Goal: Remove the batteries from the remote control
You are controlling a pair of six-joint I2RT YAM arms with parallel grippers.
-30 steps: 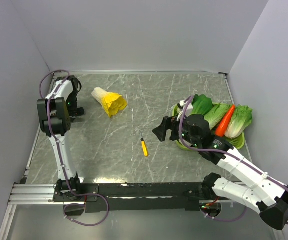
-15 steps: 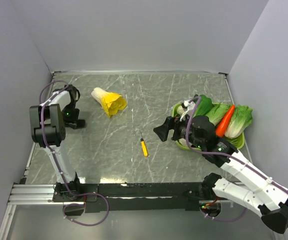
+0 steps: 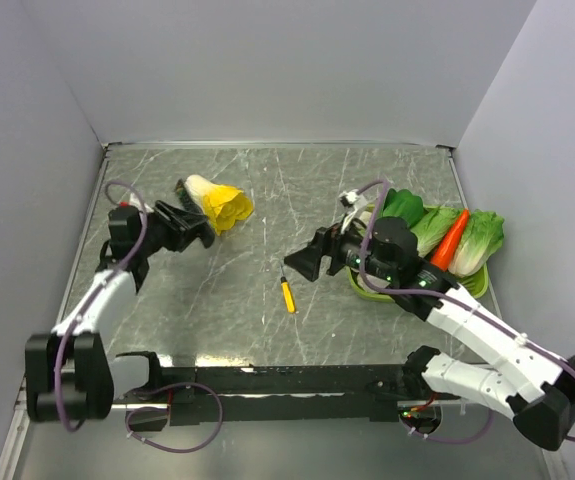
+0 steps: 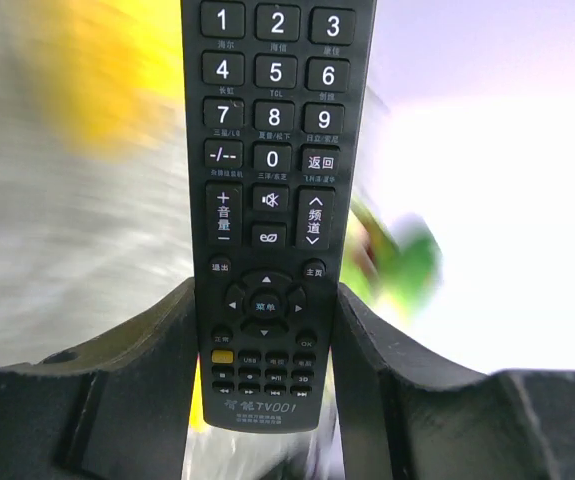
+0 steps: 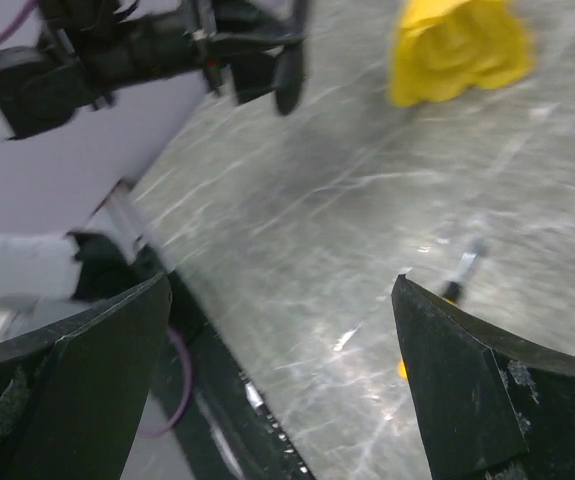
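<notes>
1. Here, the left hand (image 4: 267, 300) is clamped on the remote control (image 4: 272, 150), one finger on each long edge near its lower end, with the keypad facing the wrist camera.
2. It holds the remote control over the bench (image 3: 217, 310), just beside a yellow leafy vegetable (image 3: 222, 204).
3. The right hand (image 5: 279, 290) hangs spread wide, holding nothing, near the yellow-handled screwdriver (image 3: 287, 294) lying on the bench.

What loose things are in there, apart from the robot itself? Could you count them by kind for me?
Remote: 1
Screwdriver: 1
Yellow vegetable: 1
Leafy greens: 3
Carrot: 1
Plate: 1
Total: 8
</notes>
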